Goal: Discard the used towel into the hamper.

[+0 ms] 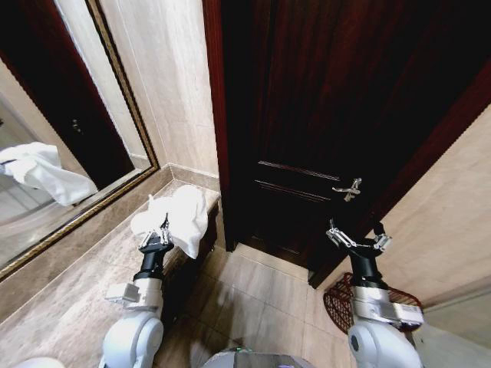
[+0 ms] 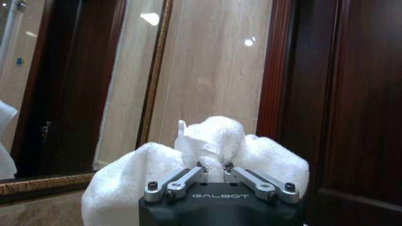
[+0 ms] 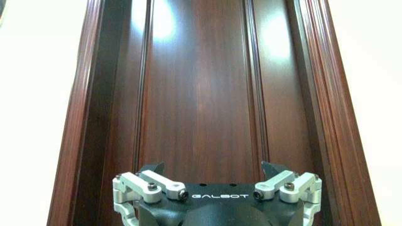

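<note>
Keep the left gripper (image 1: 163,230) pinched tight on the white towel (image 1: 180,216) at middle left, lift it clear of the counter (image 1: 92,261), carry it over to the hamper (image 1: 343,300) at lower right, past the wide-open, empty right gripper (image 1: 357,237).

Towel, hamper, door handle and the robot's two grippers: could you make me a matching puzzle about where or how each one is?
Things:
1. towel
2. hamper
3. door handle
4. right gripper

States:
A. jaws open, holding nothing
B. on the floor by the right arm
C. on the dark wooden door
D. pinched in the left gripper above the counter

Pairs: 1-D, 2-B, 3-C, 4-A
</note>
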